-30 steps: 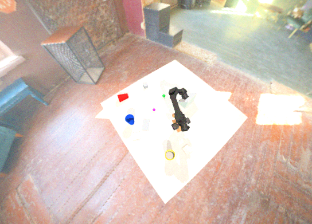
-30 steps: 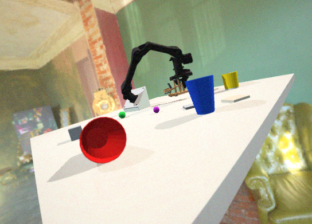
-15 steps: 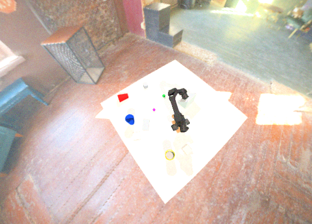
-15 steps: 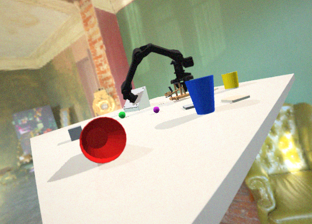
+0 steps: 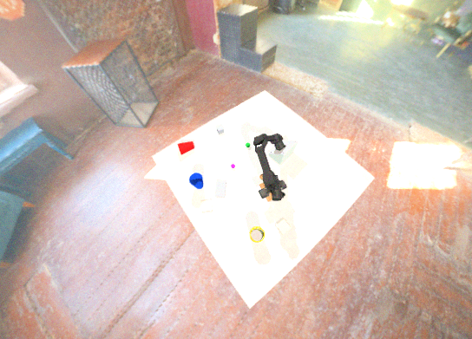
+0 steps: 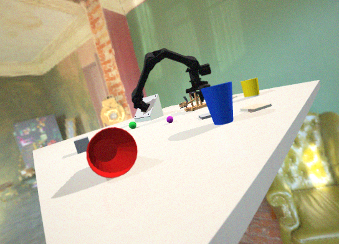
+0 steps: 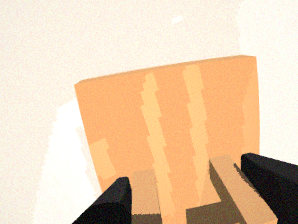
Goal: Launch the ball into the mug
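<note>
The orange-brown wooden catapult (image 5: 269,198) (image 6: 196,108) (image 7: 120,125) is on the white table (image 5: 234,263) (image 6: 156,204), with its cup end toward the left in the exterior view. My gripper (image 6: 200,96) (image 7: 185,169) is shut on the catapult's frame, between its dark fingers, and points down from above. The yellow mug (image 5: 257,234) (image 6: 250,87) stands upright apart from the catapult. A green ball (image 5: 247,145) (image 6: 132,125) and a purple ball (image 5: 232,166) (image 6: 169,119) lie on the table, away from the gripper. I cannot tell whether the catapult's cup holds anything.
A blue cup (image 5: 196,180) (image 6: 221,105) stands upright. A red cup (image 5: 186,147) (image 6: 124,164) lies on its side. A sloped white box (image 6: 156,109) is near the arm's base. A small grey block (image 5: 220,131) (image 6: 81,145) and flat slabs (image 5: 220,188) (image 6: 256,107) also lie about.
</note>
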Controlling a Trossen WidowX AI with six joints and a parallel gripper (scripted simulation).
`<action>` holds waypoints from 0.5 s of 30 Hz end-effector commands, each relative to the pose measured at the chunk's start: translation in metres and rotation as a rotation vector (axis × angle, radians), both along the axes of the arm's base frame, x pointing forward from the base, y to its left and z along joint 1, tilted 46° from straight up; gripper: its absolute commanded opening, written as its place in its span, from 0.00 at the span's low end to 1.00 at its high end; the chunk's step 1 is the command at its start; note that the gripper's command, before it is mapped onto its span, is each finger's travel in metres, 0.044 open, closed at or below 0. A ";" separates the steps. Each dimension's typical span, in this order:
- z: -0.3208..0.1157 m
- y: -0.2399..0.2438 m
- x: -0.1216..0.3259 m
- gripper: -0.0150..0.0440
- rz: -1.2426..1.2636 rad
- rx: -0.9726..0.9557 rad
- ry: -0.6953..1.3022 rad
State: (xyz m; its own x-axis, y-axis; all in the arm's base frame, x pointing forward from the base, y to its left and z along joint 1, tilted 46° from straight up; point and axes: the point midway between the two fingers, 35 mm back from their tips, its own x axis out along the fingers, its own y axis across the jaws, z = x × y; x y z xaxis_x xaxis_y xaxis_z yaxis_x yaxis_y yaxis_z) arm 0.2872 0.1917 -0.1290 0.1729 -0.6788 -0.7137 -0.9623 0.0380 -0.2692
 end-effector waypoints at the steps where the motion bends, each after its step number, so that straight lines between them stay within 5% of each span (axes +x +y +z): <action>1: 0.000 0.001 0.000 0.39 -0.001 0.001 -0.001; 15: 0.016 0.019 -0.002 1.00 0.000 0.003 0.001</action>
